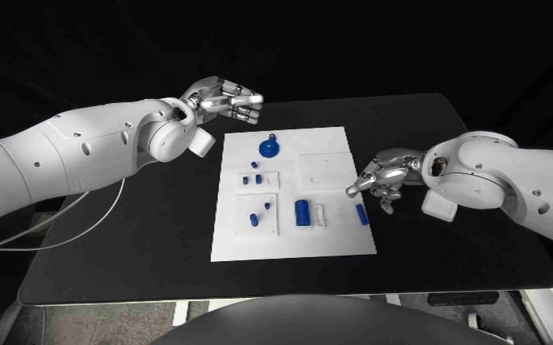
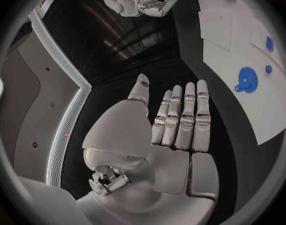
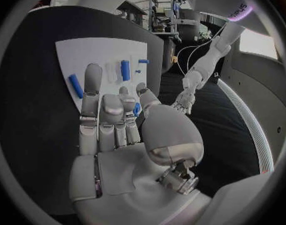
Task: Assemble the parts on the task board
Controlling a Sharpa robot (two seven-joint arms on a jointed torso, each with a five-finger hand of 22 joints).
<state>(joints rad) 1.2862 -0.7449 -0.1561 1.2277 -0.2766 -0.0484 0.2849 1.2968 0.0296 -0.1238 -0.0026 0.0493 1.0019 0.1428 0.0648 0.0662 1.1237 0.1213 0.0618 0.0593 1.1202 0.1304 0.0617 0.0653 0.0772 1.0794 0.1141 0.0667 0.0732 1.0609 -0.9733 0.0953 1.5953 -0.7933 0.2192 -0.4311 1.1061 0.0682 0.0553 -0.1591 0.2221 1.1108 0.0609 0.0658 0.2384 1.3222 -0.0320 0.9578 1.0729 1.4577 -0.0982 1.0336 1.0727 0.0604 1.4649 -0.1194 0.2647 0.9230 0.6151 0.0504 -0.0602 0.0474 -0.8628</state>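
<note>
Board (image 1: 334, 241) lies centred on the table (image 1: 138, 265), parts scattered over it, none held.

Key relation: a loose blue bar (image 1: 362, 215) lies at the board's right edge, just beside the right hand (image 1: 380, 179), on the robot's side of it. Its long axis runs roughly along the board's long side, slightly slanted. The right hand is clearly the nearer one; the left hand (image 1: 224, 101) is well apart from that bar, off the board's far left corner.

Other parts: a larger blue block (image 1: 303, 212) near the board's middle, same long-axis direction, with a white piece (image 1: 321, 216) just beside it; a blue disc (image 1: 268, 149) toward the far end, nearest the left hand; small blue pegs (image 1: 255, 177) on the left side.

Right hand: held over the board's right edge, fingers part-curled and pointed down, nothing pinched in the head view. In the right wrist view one finger is extended and the others bent, with no part seen between them.

Left hand: held above the table, palm flat, fingers straight and pressed side by side, thumb apart, empty.

Judgement: the bar is best reached by the right hand, approached from above with the pinch set across its short axis.
</note>
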